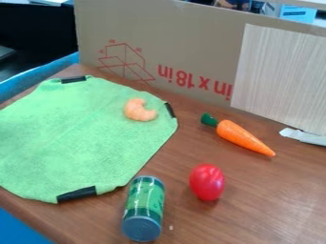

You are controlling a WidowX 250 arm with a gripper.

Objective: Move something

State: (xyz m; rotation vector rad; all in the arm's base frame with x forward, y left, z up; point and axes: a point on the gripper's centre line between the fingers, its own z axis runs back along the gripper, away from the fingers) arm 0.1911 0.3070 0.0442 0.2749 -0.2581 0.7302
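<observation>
A green cloth point(76, 138) with black tabs at its corners lies flat on the left of the table. On its upper right part rests an orange shrimp-like piece point(139, 110). To the right of the cloth is an orange carrot point(242, 137) with a green top, lying on the bare wood. A red tomato-like piece point(207, 182) sits nearer the front, right of centre. Beside it on the left, a green can point(144, 208) lies close to the cloth's lower right edge, its grey end toward the front.
A cardboard panel point(172, 52) with red print stands along the back of the brown table point(255, 205). A pale wood-grain board point(283, 76) leans at the back right, with a whitish strip point(304, 137) at its foot. Blue edging point(41, 76) runs behind the cloth at the left.
</observation>
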